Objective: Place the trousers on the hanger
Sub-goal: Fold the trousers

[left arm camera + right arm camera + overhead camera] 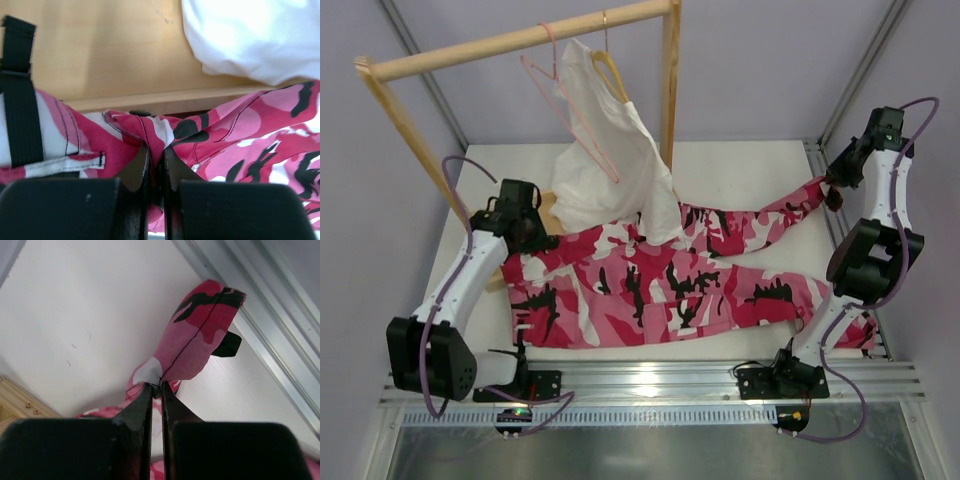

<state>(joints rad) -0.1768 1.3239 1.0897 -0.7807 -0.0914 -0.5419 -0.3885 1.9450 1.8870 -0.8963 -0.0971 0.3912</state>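
Trousers lying spread across worktop, waist at left, legs running right. Left tool pressing together on fold of waistband at far-left corner, near foot of wooden rack. Cloth looking soft, light, floppy, likely sagging between grips, so gripping at waistband and hem seeming sensible. Hanger hanging from rack rail at far side, above waist end, well apart from both tools, beside white garment. Right tool pinching leg hem at far right, hem sticking up above worktop.
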